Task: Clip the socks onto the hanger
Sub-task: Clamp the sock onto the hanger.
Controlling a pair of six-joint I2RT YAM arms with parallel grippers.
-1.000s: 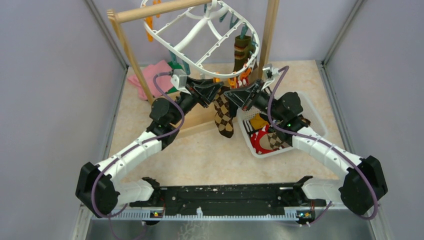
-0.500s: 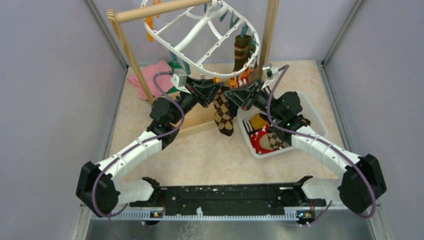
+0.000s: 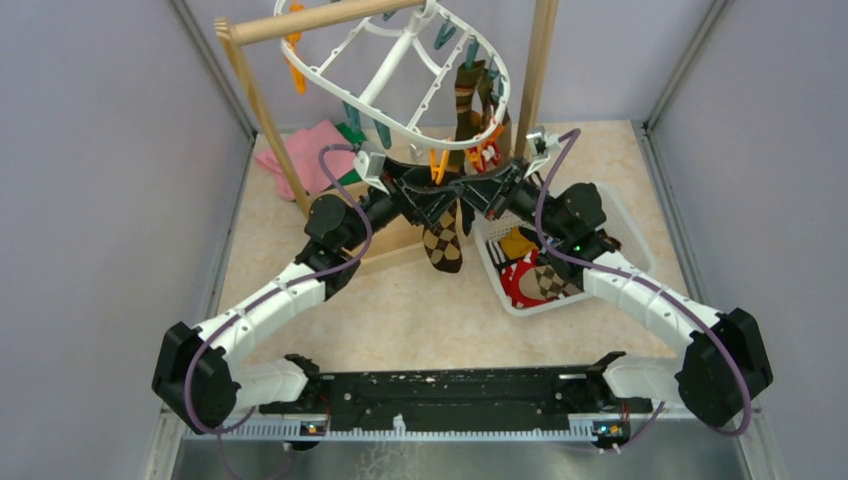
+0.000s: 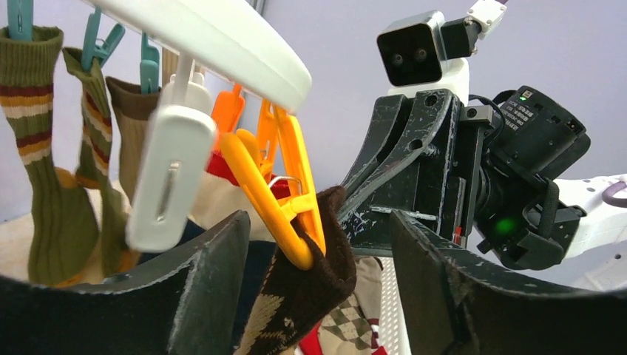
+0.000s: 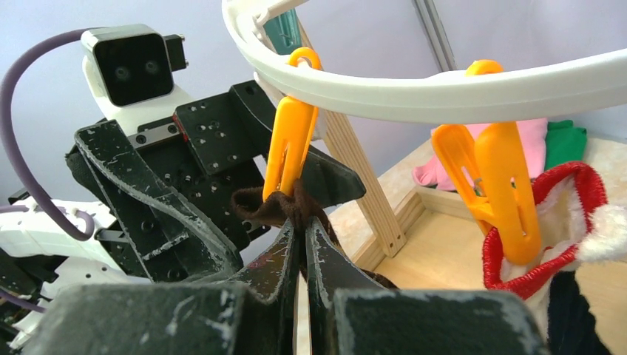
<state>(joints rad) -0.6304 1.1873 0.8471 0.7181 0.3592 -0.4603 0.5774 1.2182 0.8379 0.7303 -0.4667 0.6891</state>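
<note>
Partway through, judging by the hanger (image 5: pixel 444 87) up at 12 o'clock in the top view. Already pegged along its 2 o'clock rim: brown-green striped socks (image 4: pixel 37 148) under teal clips (image 4: pixel 18 15), plus a red-trimmed sock (image 5: pixel 562 222) under an orange one.

In hand now: the brown argyle sock (image 3: pixel 443 240), dangling toe-down at the centre, cuff tucked into the mouth of an orange clip (image 4: pixel 281 200) on the near rim. Right jaws clenched on that cuff just beneath the clip, from the 3 o'clock side. Left jaws released, spread wide either side of the clip from 9 o'clock, apparently touching neither clip nor sock. Cuff seemingly bitten by the clip, though hard to confirm while pinched from below.

Left to do: freeing this one, then pegging the leftovers in the white basket (image 3: pixel 535 308) on the desk at 4 o'clock: a red-and-white sock (image 3: pixel 520 280), a mustard one (image 3: pixel 517 240), another argyle (image 3: pixel 552 283).
</note>
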